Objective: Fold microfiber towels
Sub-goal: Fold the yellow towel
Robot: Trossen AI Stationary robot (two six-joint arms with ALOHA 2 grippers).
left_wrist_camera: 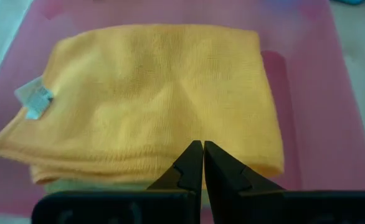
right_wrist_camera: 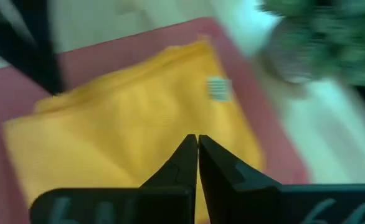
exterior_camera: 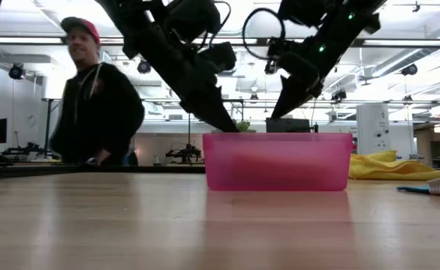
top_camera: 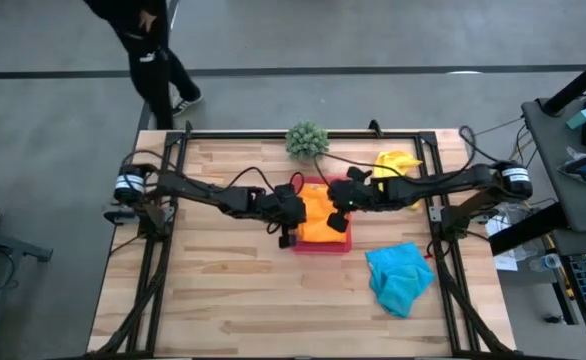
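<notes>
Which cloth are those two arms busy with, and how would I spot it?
Look mid-table for the pink tray, between the left gripper and right gripper, both shut. The folded orange towel lies in it, with a small white tag. The yellow towel and blue towel lie crumpled outside.

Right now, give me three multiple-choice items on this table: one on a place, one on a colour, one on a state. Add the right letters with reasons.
1. Where does the orange towel lie?
A. in the pink tray
B. beside the potted plant on bare wood
C. on the floor

2. What colour is the loose towel nearest the table's front right?
A. grey
B. turquoise
C. red

3. How do both tools stand?
A. both wide open
B. one open, one shut
C. both shut

Answers:
1 A, pink shows all round the folded cloth.
2 B, it lies crumpled on the wood, the yellow towel farther back.
3 C, the left tool and right tool show fingertips together above the cloth.
</notes>
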